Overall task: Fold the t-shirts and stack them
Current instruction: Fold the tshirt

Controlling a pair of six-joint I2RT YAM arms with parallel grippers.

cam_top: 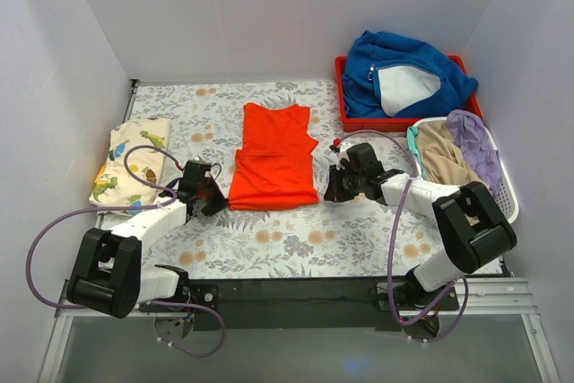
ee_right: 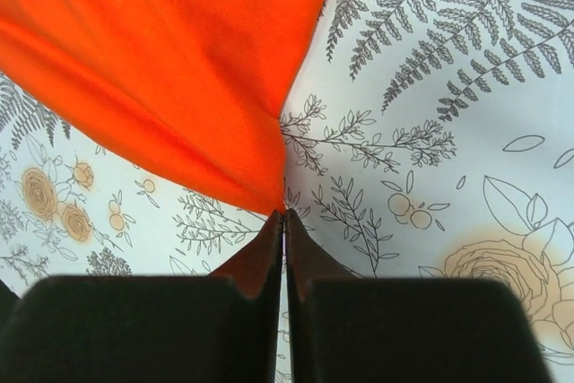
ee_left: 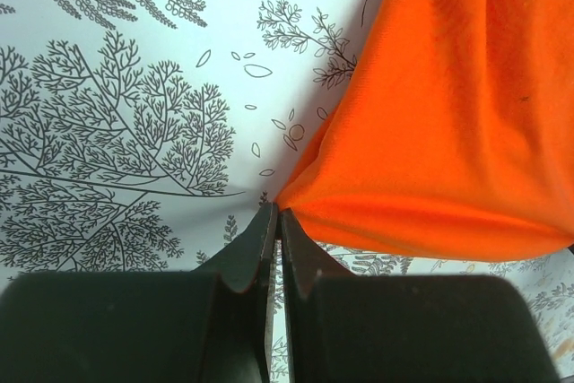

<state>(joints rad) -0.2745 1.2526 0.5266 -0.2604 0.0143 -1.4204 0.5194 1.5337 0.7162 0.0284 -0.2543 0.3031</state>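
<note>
The orange-red t-shirt (cam_top: pixel 273 159) lies part-folded on the flowered tablecloth in the middle; it also shows in the left wrist view (ee_left: pixel 448 114) and the right wrist view (ee_right: pixel 170 60). My left gripper (cam_top: pixel 218 196) is at its near left corner, and its jaws (ee_left: pixel 277 213) are shut on a pinch of the orange cloth. My right gripper (cam_top: pixel 330 187) is at the near right corner, shut (ee_right: pixel 284 214) beside the cloth's tip. The cream dinosaur t-shirt (cam_top: pixel 130 161) lies folded at the far left, beside the left arm.
A red tray (cam_top: pixel 343 96) at the back right holds a thick blue garment (cam_top: pixel 404 78). A white basket (cam_top: pixel 507 187) with beige and purple clothes stands to the right of the right arm. White walls close in the table.
</note>
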